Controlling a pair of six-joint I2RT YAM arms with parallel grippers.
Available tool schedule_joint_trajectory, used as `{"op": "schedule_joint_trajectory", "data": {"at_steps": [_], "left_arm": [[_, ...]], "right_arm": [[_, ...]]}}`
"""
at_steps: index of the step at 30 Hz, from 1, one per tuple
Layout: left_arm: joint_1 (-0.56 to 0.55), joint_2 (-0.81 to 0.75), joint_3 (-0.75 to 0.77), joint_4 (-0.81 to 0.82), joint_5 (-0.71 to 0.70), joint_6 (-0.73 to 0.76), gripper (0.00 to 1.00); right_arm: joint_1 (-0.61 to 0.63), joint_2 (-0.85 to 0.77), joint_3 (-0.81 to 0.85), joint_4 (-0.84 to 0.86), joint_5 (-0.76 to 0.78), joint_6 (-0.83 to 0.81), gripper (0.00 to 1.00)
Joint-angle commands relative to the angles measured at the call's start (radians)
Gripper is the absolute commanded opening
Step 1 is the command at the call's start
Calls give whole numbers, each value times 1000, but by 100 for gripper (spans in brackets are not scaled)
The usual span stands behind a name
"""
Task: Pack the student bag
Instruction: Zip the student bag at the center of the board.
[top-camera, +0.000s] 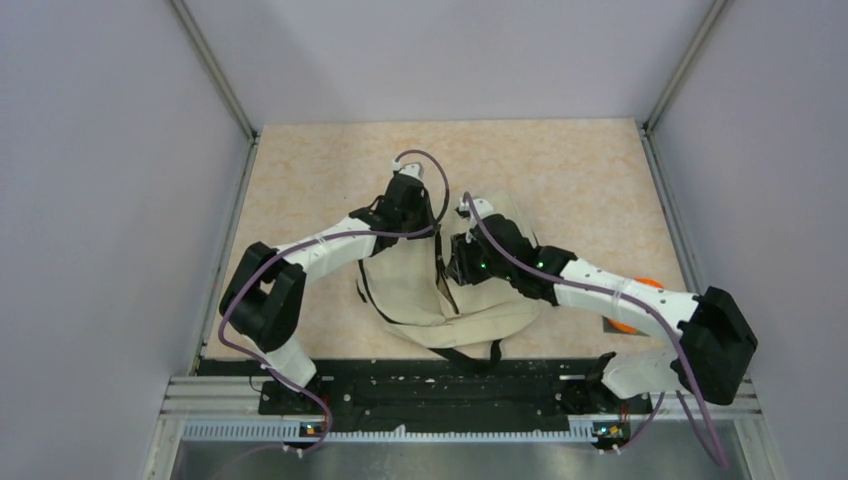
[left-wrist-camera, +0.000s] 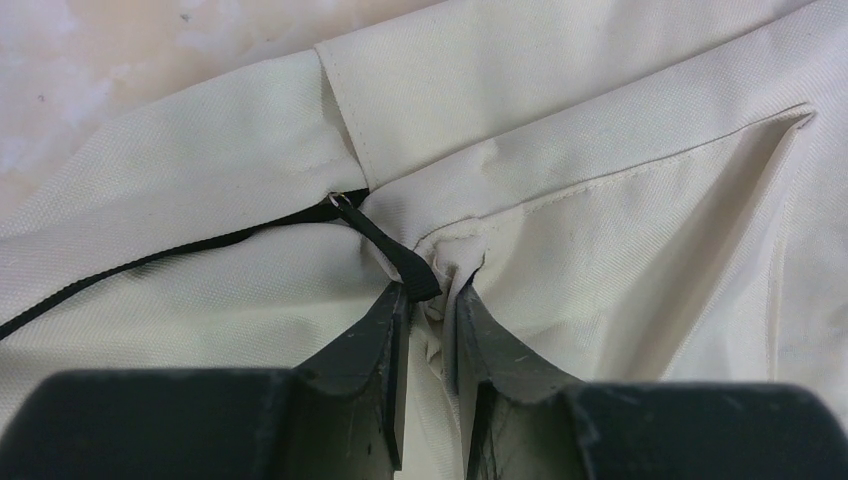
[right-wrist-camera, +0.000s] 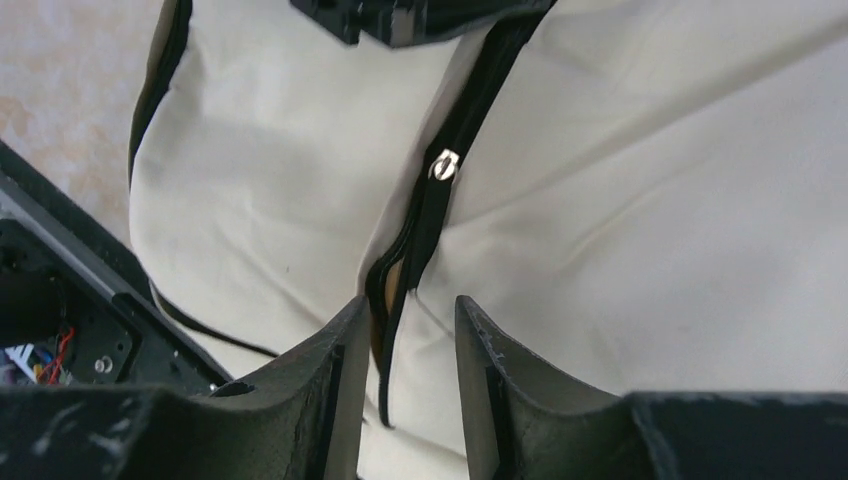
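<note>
The student bag (top-camera: 420, 290), cream fabric with black straps, lies flat in the middle of the table. My left gripper (top-camera: 428, 228) is at its far edge. In the left wrist view the gripper (left-wrist-camera: 432, 295) is shut on a bunched fold of the bag's fabric (left-wrist-camera: 560, 150), right beside a black zipper pull tab (left-wrist-camera: 400, 258). My right gripper (top-camera: 457, 268) is over the bag's middle. In the right wrist view it (right-wrist-camera: 410, 305) is open, its jaws on either side of the black zipper line (right-wrist-camera: 430, 220), which gapes slightly. A silver slider (right-wrist-camera: 444, 165) sits further along the zipper.
An orange object (top-camera: 640, 300) lies at the right, mostly hidden under the right arm. Grey walls enclose the table on three sides. The black base rail (top-camera: 430, 385) runs along the near edge, just in front of the bag.
</note>
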Motion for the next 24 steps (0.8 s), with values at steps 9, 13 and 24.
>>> {"op": "schedule_joint_trajectory", "data": {"at_steps": [9,13,24], "left_arm": [[5,-41,6,100,23,11,0],[6,-38,6,101,25,11,0],[5,-41,9,94,17,15,0]], "right_arm": [[-41,174,115,67,-113,-38,37],[-40,204,117,79,-95,-33,36],[-41,273,141,90,-47,-37,22]]}}
